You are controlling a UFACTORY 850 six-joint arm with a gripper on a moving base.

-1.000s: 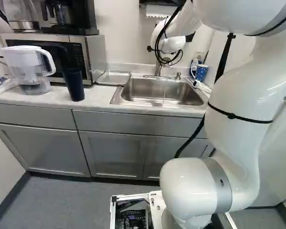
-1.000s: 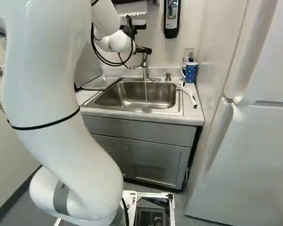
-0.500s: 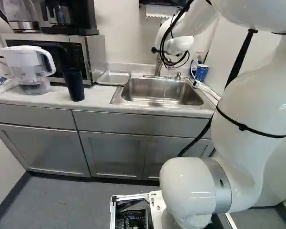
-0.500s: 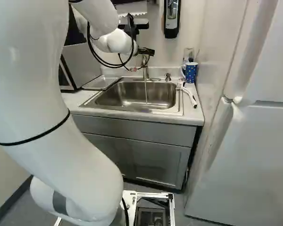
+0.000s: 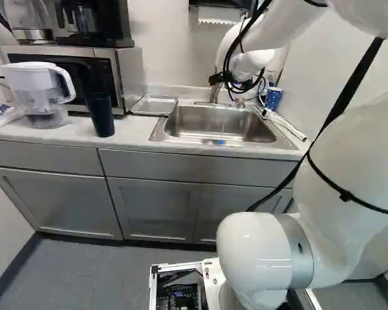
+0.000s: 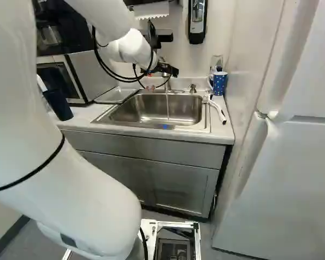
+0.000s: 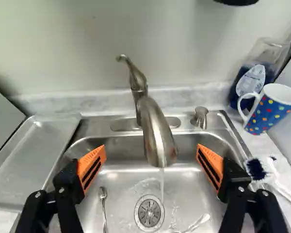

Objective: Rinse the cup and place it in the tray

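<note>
My gripper (image 6: 169,70) is above the back of the sink, near the faucet. In the wrist view the gripper (image 7: 151,149) stands wide open, its orange pads either side of the faucet (image 7: 157,138) without touching it. Water runs from the spout into the sink (image 7: 121,191). A blue dotted mug (image 7: 272,110) (image 6: 219,83) stands upright at the sink's back right corner, outside the fingers. A dark blue tumbler (image 5: 100,115) is upright on the counter before the microwave. The shallow metal tray (image 7: 31,158) (image 5: 154,105) lies left of the sink; nothing shows in it.
A bottle (image 7: 254,77) leans by the mug, and a white brush (image 6: 216,108) lies at the sink's right edge. Spoons (image 7: 103,196) lie in the basin. A water pitcher (image 5: 42,93) and the microwave (image 5: 126,74) stand at left; the fridge (image 6: 292,179) is at right.
My arm's near part has swung outward and the gripper has come slightly lower by the faucet. The tumbler has come into sight in the right base view. A blue spot shows on the sink's front rim.
</note>
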